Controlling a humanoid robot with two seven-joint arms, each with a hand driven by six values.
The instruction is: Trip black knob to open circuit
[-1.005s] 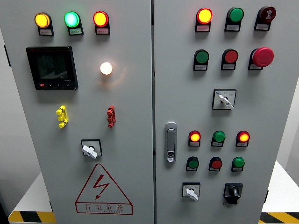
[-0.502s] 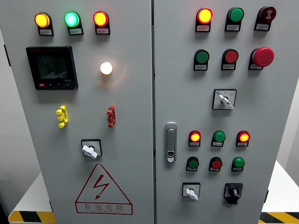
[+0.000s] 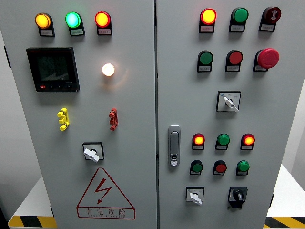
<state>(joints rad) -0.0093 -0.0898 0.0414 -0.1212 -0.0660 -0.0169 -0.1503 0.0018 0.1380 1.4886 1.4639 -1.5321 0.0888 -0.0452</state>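
Nothing has shifted over the last second: we see no robot hand in view, so its state we cannot tell. The black knob (image 3: 237, 195) sits untouched at the panel's (image 3: 209, 109) lower right; the task has not begun.

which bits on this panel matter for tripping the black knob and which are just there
For the job:
black knob, bottom right of the right door

Just there:
white selector switches
red mushroom button
door handle
digital meter
lit indicator lamps
warning triangle

No robot hand is in view.
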